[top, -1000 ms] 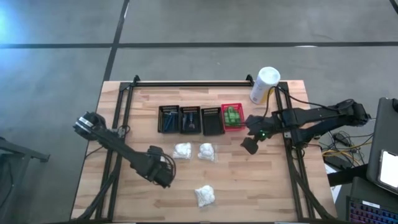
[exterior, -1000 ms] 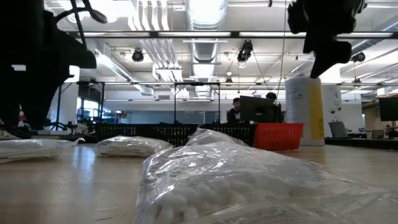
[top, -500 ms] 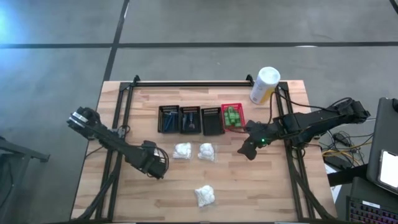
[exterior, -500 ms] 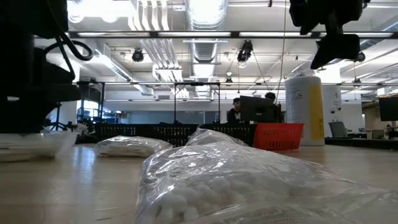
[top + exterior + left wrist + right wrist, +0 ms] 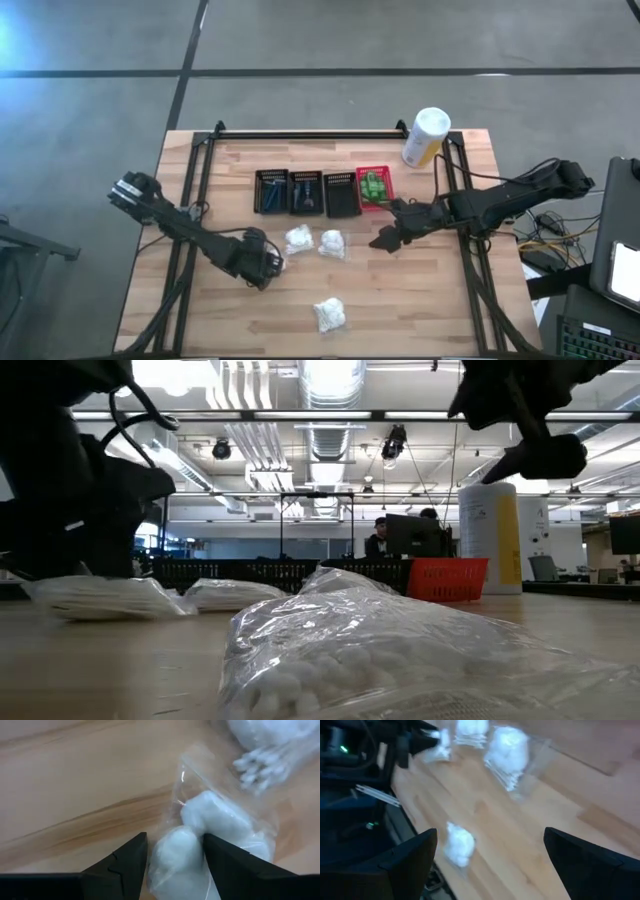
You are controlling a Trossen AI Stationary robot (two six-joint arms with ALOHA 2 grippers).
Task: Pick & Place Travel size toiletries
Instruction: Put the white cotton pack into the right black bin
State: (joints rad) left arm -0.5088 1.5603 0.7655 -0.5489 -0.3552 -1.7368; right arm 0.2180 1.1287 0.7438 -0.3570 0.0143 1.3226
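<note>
Bundles of white puffy toiletries in clear wrap lie on the wooden table (image 5: 440, 300): two side by side in front of the basket row, a third bundle (image 5: 329, 315) nearer the front edge. The left gripper (image 5: 172, 857) sits low at the leftmost bundle (image 5: 296, 240), its dark fingers spread apart with the white lumps between them, not yet clamped. The right gripper (image 5: 385, 240) hovers beside the middle bundle (image 5: 331, 244), fingers wide apart and empty. Green bottles (image 5: 373, 186) fill the red basket (image 5: 375, 202); slim blue tools lie in the two left black baskets (image 5: 341, 193).
</note>
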